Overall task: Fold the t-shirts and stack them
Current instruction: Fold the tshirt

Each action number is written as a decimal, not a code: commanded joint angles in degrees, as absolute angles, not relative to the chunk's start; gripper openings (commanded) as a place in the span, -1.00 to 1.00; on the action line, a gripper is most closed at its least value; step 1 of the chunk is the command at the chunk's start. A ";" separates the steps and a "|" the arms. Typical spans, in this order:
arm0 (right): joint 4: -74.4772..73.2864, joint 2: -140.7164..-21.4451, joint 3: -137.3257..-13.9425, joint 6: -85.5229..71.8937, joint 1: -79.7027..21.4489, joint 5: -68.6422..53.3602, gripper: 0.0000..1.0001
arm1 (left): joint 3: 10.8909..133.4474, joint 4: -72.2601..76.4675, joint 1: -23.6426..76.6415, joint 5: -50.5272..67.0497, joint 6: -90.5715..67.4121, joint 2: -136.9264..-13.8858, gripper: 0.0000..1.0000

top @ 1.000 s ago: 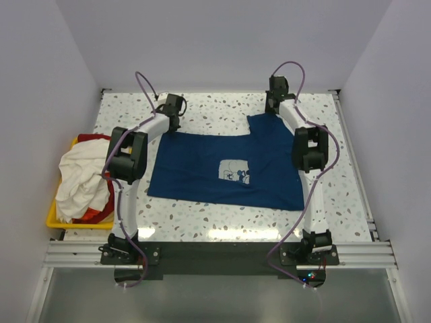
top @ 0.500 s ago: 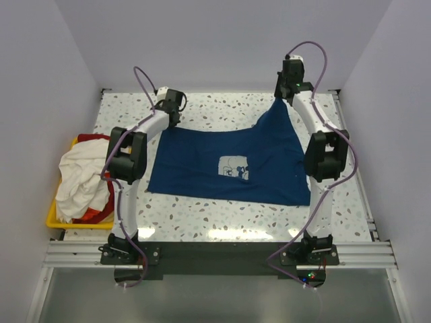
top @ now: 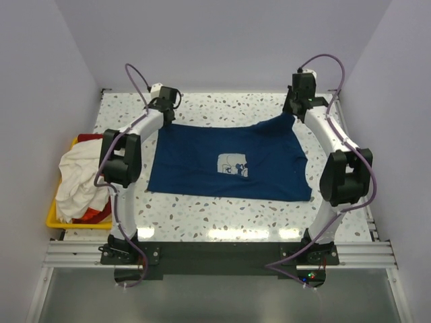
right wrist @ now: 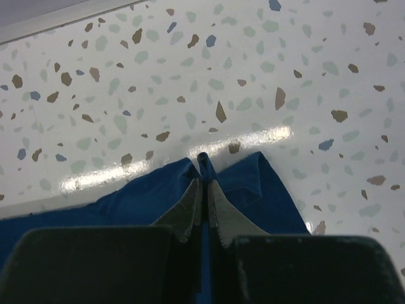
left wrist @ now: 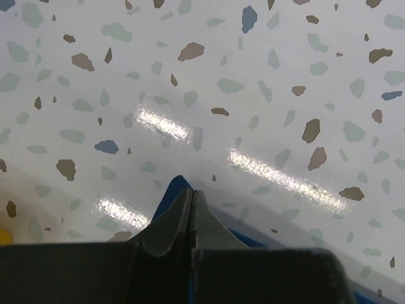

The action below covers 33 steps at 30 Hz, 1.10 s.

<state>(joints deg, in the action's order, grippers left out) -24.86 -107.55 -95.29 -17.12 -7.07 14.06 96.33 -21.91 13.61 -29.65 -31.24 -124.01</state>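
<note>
- Navy blue cloth t-shirt [top: 229, 165] with a white square cartoon print lies spread flat on the middle of the speckled white counter [top: 222, 219]; its sleeves are hard to make out.
- Left claw [left wrist: 192, 193] is clenched on its far-left corner, right claw [right wrist: 204, 183] on its far-right corner.
- Yellow plastic bin [top: 54, 217] at the left edge holds a heaped cream-white shirt [top: 77, 178] and a red shirt [top: 93, 138], partly hidden behind the left arm [top: 121, 158].

The left arm [top: 124, 205] and the right arm [top: 324, 133] are built of white tubes joined by chunky black housings. A thin purple cable [top: 128, 67] trails along each. Tiny lights [top: 309, 276] glow at the right base. On the left gripper [left wrist: 191, 192] the fingers [left wrist: 169, 220] are dark grey and tapered.
</note>
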 commanded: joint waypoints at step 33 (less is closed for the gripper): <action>-29.00 -65.48 -54.50 -28.48 -6.86 15.03 -1.00 | 67.68 -15.12 13.62 -28.13 -38.84 -99.41 -1.00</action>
